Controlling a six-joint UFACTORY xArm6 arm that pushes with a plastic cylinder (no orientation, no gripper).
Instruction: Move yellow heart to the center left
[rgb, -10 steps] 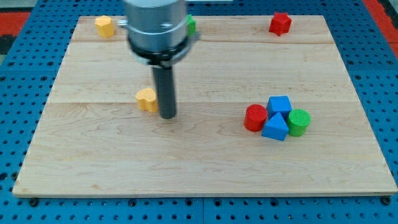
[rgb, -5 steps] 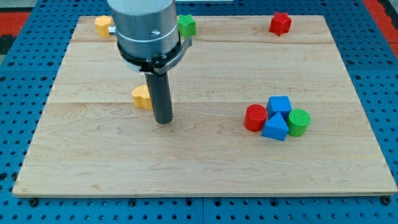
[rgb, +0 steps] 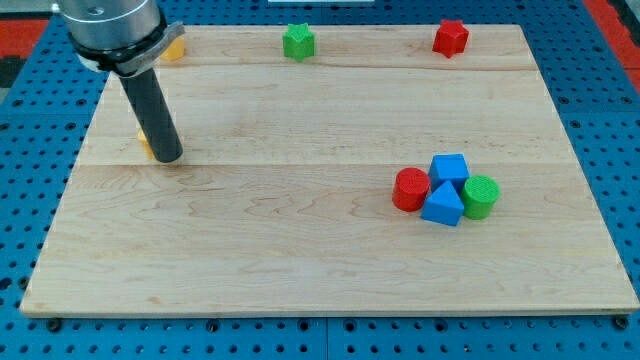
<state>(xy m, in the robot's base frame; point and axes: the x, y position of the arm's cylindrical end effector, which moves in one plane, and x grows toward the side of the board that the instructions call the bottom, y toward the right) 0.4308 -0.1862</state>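
The yellow heart lies at the board's left side, about mid-height, almost fully hidden behind my rod; only a thin yellow sliver shows at the rod's left edge. My tip rests on the board touching the heart's right side. The arm's grey body fills the view's top left corner.
A second yellow block peeks out under the arm at the top left. A green block and a red star sit along the top edge. A red cylinder, blue cube, blue triangle and green cylinder cluster at right.
My tip has slid left across the board, pushing the yellow heart left with it. The arm now uncovers the green block at the top. The other blocks have not moved.
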